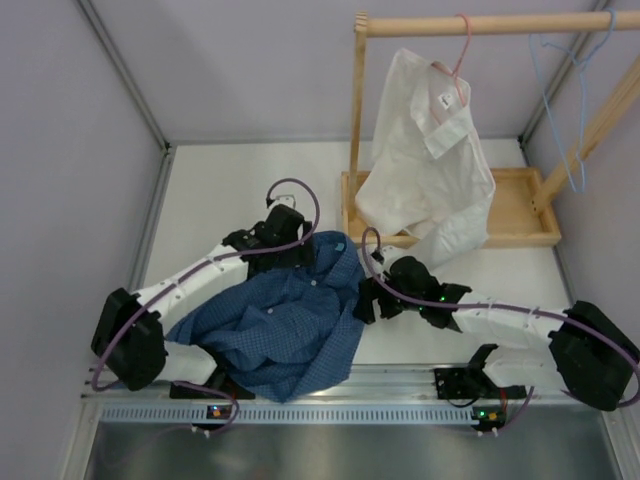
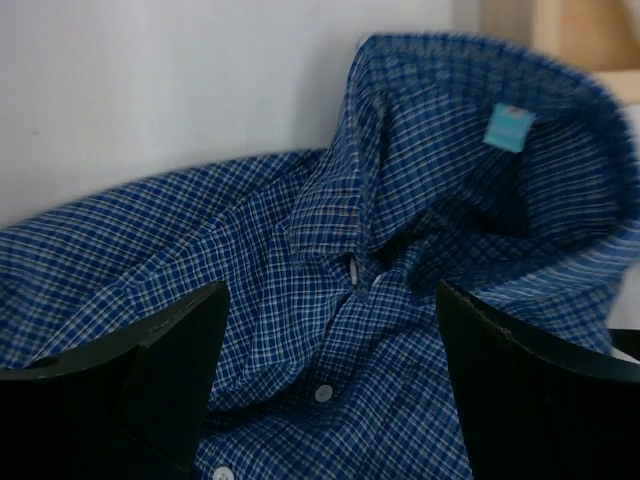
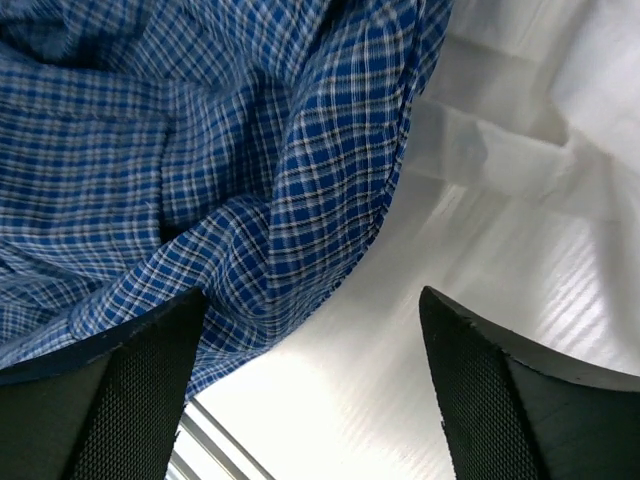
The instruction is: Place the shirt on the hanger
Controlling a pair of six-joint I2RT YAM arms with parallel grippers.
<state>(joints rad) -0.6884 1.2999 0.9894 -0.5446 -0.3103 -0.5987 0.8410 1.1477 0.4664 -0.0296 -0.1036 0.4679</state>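
Desk point(image 1: 250, 180): white. Wooden rack point(image 1: 357, 120) at far right.
Shirt point(image 1: 280, 325): crumpled on desk between the arms, collar toward rack.
Hanger point(image 1: 547, 95): hangs on rack rod, well apart from shirt.
Left tool point(image 2: 330, 380): fingers wide, over collar.
Right tool point(image 3: 310, 390): fingers wide, at shirt's right edge.

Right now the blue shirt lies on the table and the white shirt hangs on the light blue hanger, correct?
Not quite: the top view shows the white shirt on the pink hanger. The blue shirt does lie on the table.
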